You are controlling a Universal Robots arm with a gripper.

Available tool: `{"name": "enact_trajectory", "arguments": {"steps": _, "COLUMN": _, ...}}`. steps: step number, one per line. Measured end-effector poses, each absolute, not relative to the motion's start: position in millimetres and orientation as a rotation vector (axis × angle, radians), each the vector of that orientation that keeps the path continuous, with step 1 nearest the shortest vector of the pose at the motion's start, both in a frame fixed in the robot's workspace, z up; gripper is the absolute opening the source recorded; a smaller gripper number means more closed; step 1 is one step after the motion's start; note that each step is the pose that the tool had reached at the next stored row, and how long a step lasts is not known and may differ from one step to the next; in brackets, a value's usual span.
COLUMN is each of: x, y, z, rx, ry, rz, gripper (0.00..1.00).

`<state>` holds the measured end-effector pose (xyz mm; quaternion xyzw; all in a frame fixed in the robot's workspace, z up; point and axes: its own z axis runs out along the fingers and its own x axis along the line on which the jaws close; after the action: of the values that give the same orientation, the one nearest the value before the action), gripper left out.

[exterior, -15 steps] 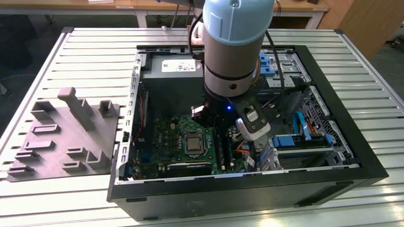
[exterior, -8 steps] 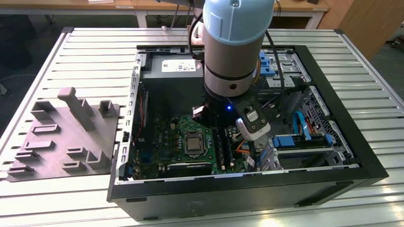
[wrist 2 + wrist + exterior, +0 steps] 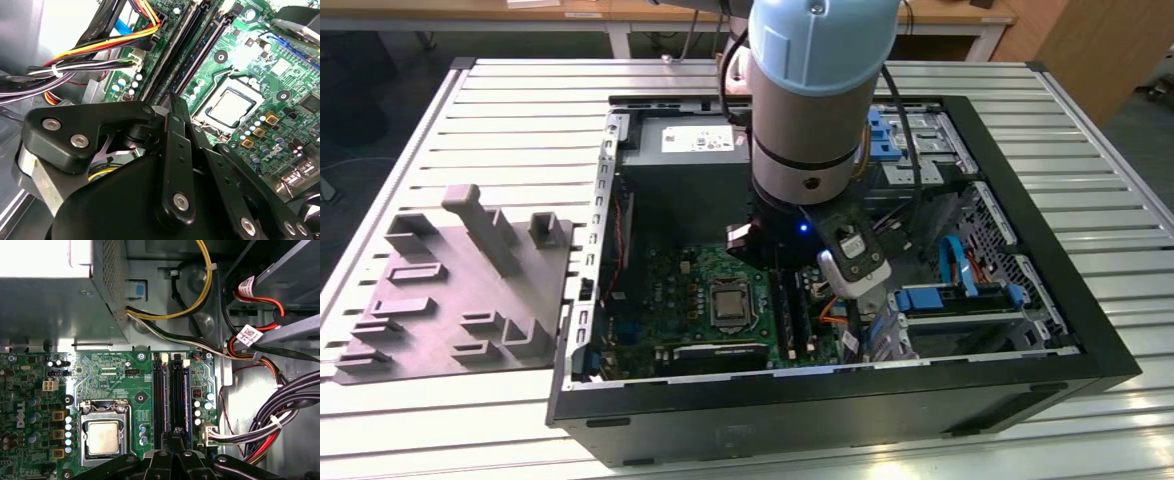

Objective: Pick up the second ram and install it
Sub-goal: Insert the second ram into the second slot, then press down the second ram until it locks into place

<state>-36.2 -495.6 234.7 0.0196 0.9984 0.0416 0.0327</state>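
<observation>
Our claw (image 3: 176,434) is down inside the open computer case (image 3: 854,405), its tip over the bank of long black memory slots (image 3: 158,400) on the green motherboard (image 3: 107,372). It is clenched, though in both wrist views its tip (image 3: 172,102) shows edge-on against the dark slots.

As far as we can make out, the second ram (image 3: 186,390) is the thin dark strip with bluish chips standing on edge in the slot bank, just beside the claw's tip. In the second wrist view it (image 3: 202,52) runs away from the tip along the slots. We cannot tell whether the claw touches it.

Next to the slots sits the silver processor (image 3: 102,435) in its socket. On the slots' other side, bundled cables (image 3: 280,410) lie against the case wall. The grey power-supply box (image 3: 50,310) sits beyond the board.

In the exterior view the arm (image 3: 814,100) reaches down into the case, which lies on a slatted bench (image 3: 520,110). A grey moulded tray (image 3: 454,290) rests at the exterior view's left.
</observation>
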Motion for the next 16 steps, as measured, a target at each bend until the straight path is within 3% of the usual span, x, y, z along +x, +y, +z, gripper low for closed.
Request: {"name": "enact_trajectory", "arguments": {"steps": 16, "x": -36.2, "y": -495.6, "z": 235.5, "rx": 0.067, "ry": 3.073, "rz": 0.128, "gripper": 0.10}}
